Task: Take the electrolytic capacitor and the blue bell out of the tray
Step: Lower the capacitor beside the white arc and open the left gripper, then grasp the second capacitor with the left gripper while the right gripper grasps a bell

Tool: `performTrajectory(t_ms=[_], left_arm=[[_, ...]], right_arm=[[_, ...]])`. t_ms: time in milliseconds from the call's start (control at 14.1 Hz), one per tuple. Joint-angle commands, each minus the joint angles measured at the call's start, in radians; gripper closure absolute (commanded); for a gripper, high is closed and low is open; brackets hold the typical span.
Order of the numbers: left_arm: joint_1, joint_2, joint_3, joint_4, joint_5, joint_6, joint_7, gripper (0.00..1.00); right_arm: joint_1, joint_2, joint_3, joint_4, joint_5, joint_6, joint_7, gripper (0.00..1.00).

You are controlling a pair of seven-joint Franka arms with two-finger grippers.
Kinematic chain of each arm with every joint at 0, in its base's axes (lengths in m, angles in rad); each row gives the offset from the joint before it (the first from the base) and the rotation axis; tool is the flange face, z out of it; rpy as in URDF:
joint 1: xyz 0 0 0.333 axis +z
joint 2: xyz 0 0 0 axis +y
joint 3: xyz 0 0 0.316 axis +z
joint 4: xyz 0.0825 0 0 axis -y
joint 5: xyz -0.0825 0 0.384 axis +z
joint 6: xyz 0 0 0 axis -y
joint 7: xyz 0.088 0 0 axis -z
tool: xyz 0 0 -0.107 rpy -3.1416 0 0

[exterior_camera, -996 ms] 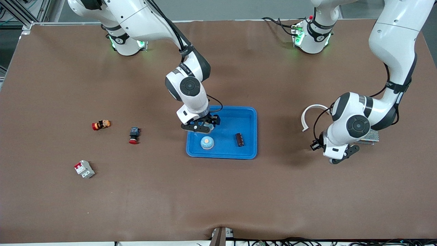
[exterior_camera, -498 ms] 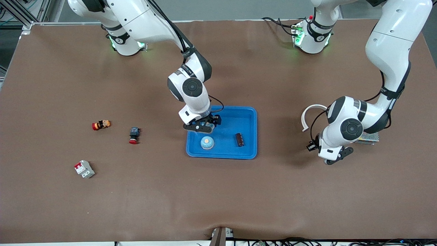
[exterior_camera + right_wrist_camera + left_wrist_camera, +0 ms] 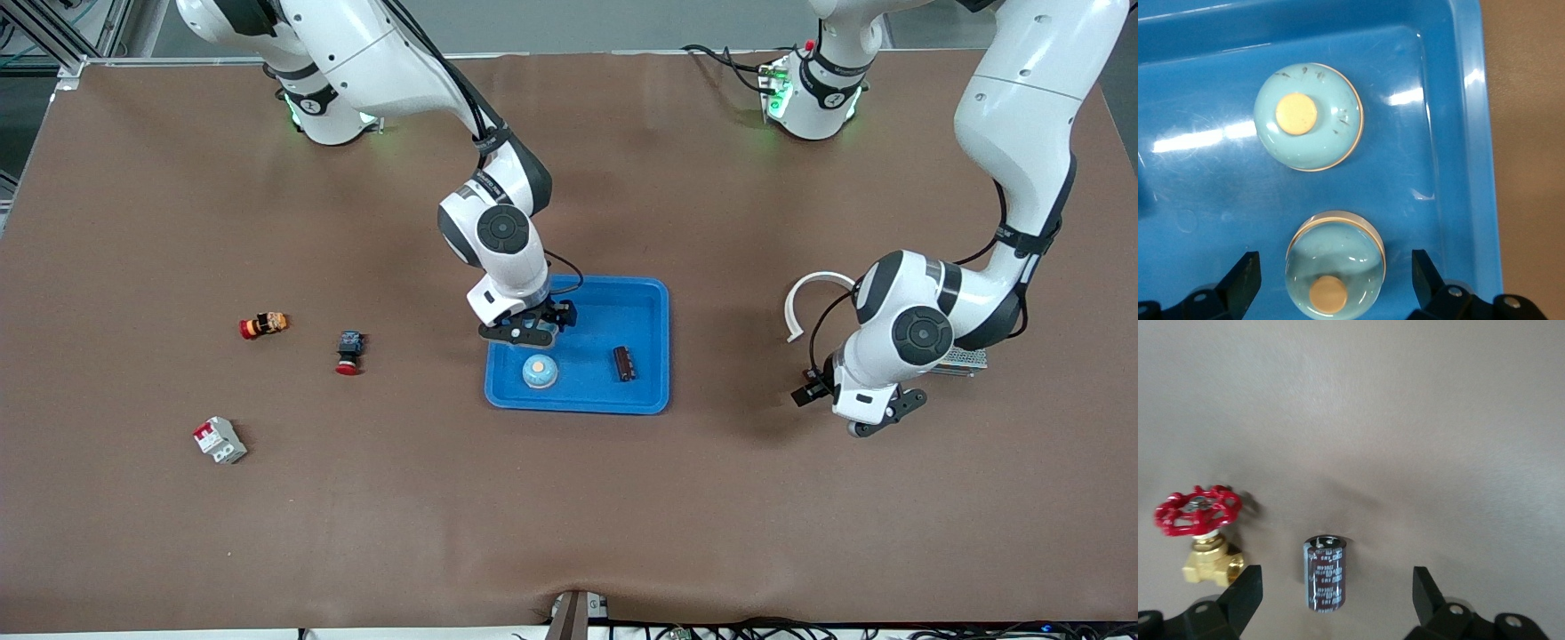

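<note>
A blue tray [image 3: 578, 407] sits mid-table. In it lie a dark capacitor [image 3: 624, 363] and a pale blue bell [image 3: 539, 371] with a tan button. My right gripper [image 3: 524, 333] hangs open over the tray. A second bell [image 3: 1335, 267] rests between its spread fingers without touching them, beside the first bell [image 3: 1308, 117]. My left gripper [image 3: 876, 425] is open low over the bare table toward the left arm's end. Another capacitor [image 3: 1325, 573] lies on the table between its fingers [image 3: 1248, 587], clear of both. The front view hides this capacitor under the hand.
A brass valve with a red handwheel [image 3: 1201, 533] stands close to the left gripper's capacitor. A white curved strip [image 3: 813, 293] and a metal grille unit [image 3: 965, 358] lie by the left arm. An orange part [image 3: 263, 324], a red-black button [image 3: 349, 351] and a white breaker [image 3: 220, 440] lie toward the right arm's end.
The left gripper went from shut to open while its hand shifted slightly over the table. The right gripper stayed open over the tray, barely moving.
</note>
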Motion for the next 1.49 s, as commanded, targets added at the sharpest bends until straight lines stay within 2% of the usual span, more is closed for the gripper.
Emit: performTrajectory(t_ms=[0,285,569,711,854,996,1209,1423], left_arm=[[-0.013,-0.03,-0.052,0.044,0.011,-0.102,-0.04,0.0],[-0.045,-0.018,-0.143,0.07,0.011,-0.116,-0.201,0.0],[-0.218,0.04,-0.144,0.174,0.009,-0.116,-0.347,0.0],[-0.272,0.091,-0.144,0.237,0.007,-0.116,-0.363,0.06],[-0.326,0.125,-0.14,0.266,0.007,-0.116,-0.364,0.1],[-0.356,0.152,-0.137,0.291,0.014,-0.113,-0.351,0.15],[-0.404,0.212,-0.137,0.337,0.02,-0.107,-0.325,0.21],[-0.424,0.251,-0.135,0.348,0.02,-0.073,-0.292,0.27]], right_arm=[[0.012,0.022,-0.008,0.022,-0.017,0.008,0.02,0.0],[0.014,0.037,-0.008,0.022,-0.017,0.027,0.02,0.0],[0.015,0.04,-0.008,0.022,-0.017,0.034,0.02,0.0],[0.015,0.039,-0.008,0.022,-0.018,0.034,0.019,0.0],[0.015,0.037,-0.008,0.023,-0.017,0.033,0.019,0.24],[0.015,0.037,-0.008,0.023,-0.017,0.033,0.019,0.4],[0.014,0.033,-0.008,0.023,-0.017,0.03,0.016,0.48],[0.006,0.004,-0.006,0.02,-0.014,-0.001,0.005,0.48]])
